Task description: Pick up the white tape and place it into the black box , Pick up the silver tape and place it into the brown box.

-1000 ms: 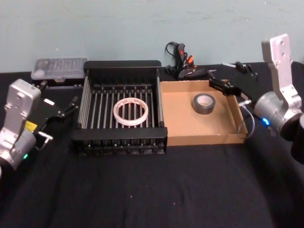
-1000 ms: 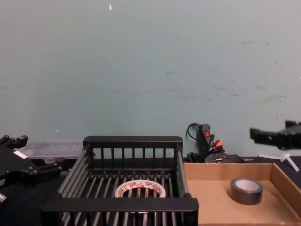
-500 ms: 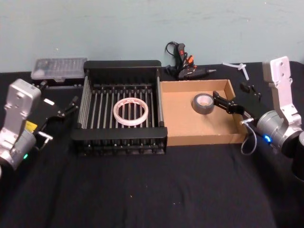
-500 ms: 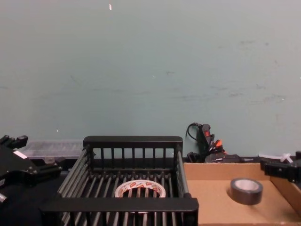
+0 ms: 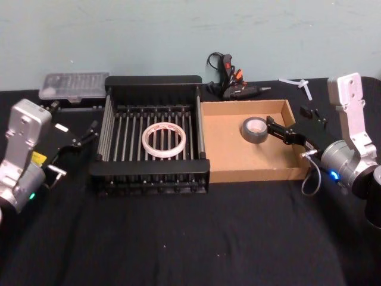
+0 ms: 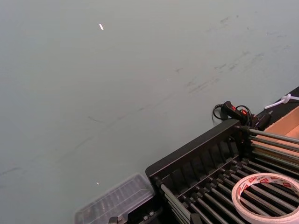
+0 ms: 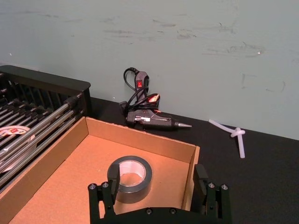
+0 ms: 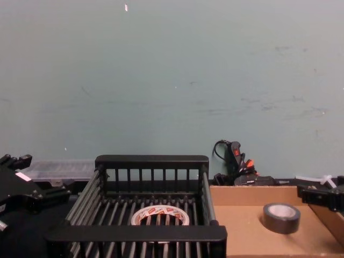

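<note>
White tape (image 5: pixel 164 140) lies in black box (image 5: pixel 153 81), silver tape (image 5: pixel 254 130) in brown box (image 5: pixel 253 174); both look done. Right pincer (image 5: pixel 275 127) open, empty, beside silver tape; left pincer (image 5: pixel 89 132) idle at worktop's left edge, can't tell.

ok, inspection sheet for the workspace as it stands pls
Surface: black cloth-covered table.
White tape: flat on the floor of the black box.
Silver tape: flat in the brown box, near the middle.
Clutter: glue gun behind the brown box; clear plastic case behind the black box's left corner; white sticks at back right.
Left gripper: left of the black box, holding nothing.
Right gripper: open, over the brown box's right wall, beside the silver tape, not gripping it.
Cables: glue gun's cord coiled; a wire loop at the right wrist.
Surroundings: plain teal wall.
</note>
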Controlling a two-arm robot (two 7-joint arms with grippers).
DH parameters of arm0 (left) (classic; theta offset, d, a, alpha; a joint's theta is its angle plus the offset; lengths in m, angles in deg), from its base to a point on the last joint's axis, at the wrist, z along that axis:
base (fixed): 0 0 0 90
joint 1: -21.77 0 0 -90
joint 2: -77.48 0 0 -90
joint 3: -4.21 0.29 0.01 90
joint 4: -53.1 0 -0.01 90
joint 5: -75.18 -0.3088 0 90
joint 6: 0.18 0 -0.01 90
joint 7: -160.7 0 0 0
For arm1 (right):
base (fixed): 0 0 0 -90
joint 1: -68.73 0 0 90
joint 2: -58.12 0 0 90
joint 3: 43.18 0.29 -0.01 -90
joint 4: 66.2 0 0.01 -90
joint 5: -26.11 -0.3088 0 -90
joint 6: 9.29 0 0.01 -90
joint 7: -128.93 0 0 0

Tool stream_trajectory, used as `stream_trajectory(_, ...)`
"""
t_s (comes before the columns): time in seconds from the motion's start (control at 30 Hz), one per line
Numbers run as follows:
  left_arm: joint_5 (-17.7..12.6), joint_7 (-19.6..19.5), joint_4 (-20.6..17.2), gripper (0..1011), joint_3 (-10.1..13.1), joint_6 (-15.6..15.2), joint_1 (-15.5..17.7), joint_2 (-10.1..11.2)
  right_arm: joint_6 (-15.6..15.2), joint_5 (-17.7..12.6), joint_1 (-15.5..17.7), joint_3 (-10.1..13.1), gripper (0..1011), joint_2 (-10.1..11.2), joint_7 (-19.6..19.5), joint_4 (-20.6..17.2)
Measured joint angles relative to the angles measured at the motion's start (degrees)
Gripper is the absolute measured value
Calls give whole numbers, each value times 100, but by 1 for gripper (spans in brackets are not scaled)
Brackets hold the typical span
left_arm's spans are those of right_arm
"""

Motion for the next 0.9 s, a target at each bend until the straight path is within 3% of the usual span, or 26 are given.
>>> stream_trajectory(0.9,0,0,0,1001,0,0,0,0,4,-3,1,-5,1002,7,8,-8)
